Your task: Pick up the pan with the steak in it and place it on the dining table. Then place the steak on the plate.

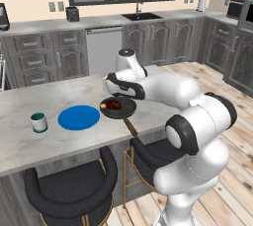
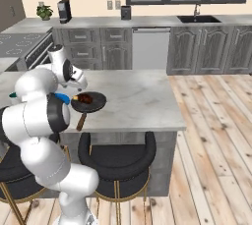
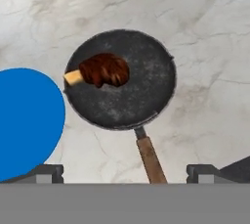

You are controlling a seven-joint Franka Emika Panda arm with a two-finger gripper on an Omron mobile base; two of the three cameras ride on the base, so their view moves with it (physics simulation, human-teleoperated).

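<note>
My gripper (image 3: 125, 173) is released above the pan (image 3: 122, 78); its rim almost touches the plate (image 3: 27, 120) at left.

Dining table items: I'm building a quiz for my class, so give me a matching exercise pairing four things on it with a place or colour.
Things:
1. steak
2. plate
3. mug
4. pan

Descriptions:
A. flat bright blue disc beside the pan
B. black, round, brown handle pointing toward the stools
C. lying inside the pan, tan end toward the plate
D. teal-banded, on the far side of the plate from the pan

Pairs: 1-C, 2-A, 3-D, 4-B
</note>
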